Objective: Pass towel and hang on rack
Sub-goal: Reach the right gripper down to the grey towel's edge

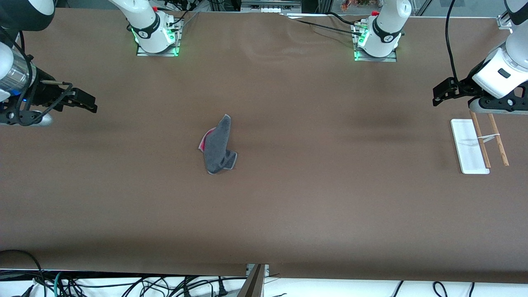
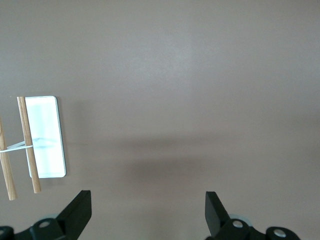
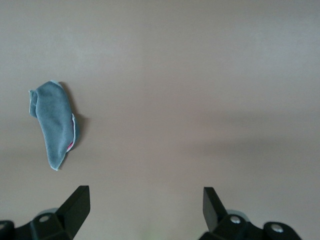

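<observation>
Both grippers hang wide open and empty: the right gripper [image 1: 84,102] well apart from the crumpled dark grey cloth towel [image 1: 218,146], the left gripper [image 1: 443,93] near the white-based, wooden-rod rack [image 1: 468,144]. A pinch on one loose fold could slip mid-handover.

The bench [image 1: 288,206] is lying open across most of its brown surface, offering wide passage for either hand. The towel [image 1: 218,145] is sitting crumpled near the middle, somewhat toward the right arm's end, with bare surface all around it, so nothing is blocking an approach from above or from any side. The rack [image 1: 474,145] is standing at the left arm's end, well apart from the towel; its two wooden rods [image 1: 490,140] are running along the white base. The left hand [image 1: 443,94] is hovering with fingers spread just beside the rack, and the right hand [image 1: 82,101], fingers spread too, is hanging over the right arm's end.
</observation>
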Available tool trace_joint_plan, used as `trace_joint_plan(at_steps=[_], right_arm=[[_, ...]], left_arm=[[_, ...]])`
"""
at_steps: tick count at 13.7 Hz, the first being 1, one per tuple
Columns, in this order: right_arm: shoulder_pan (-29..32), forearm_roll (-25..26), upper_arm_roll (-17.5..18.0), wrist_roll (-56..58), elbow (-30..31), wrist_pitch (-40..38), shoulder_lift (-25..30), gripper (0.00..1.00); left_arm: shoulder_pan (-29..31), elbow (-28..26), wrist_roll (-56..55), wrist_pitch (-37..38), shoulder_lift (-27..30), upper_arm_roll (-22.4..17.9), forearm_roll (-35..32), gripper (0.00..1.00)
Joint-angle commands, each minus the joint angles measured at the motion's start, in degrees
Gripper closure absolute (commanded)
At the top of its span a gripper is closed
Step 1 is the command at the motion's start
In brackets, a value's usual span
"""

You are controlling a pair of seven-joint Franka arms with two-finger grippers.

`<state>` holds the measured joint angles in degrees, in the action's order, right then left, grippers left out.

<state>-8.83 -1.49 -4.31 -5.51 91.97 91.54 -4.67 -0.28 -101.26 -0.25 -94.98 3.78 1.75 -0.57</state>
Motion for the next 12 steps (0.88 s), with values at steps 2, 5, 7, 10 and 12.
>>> trace_joint_plan(at_steps=[2, 5, 7, 10, 12], right_arm=[[-5.6, -1.2, 2.1, -8.1, 6.5, 10.8, -4.2, 0.01], [-11.3, -1.3, 2.2, -15.3, 10.1, 21.5, -10.0, 0.01], [-14.1, -1.5, 2.3, -18.3, 13.7, 30.9, -13.7, 0.01], [-17.1, -1.5, 2.5, -24.2, 17.1, 41.2, -19.0, 0.01], [-17.3, -1.5, 2.5, -24.3, 18.8, 48.4, -22.2, 0.01]], left_arm=[[0.1, 2.0, 0.9, 1.5, -1.1, 0.1, 0.9, 0.0], [0.1, 2.0, 0.9, 1.5, -1.1, 0.1, 0.9, 0.0], [0.2, 2.0, 0.9, 1.5, -1.1, 0.1, 0.9, 0.0], [0.3, 2.0, 0.9, 1.5, -1.1, 0.1, 0.9, 0.0], [0.4, 2.0, 0.9, 1.5, -1.1, 0.1, 0.9, 0.0]])
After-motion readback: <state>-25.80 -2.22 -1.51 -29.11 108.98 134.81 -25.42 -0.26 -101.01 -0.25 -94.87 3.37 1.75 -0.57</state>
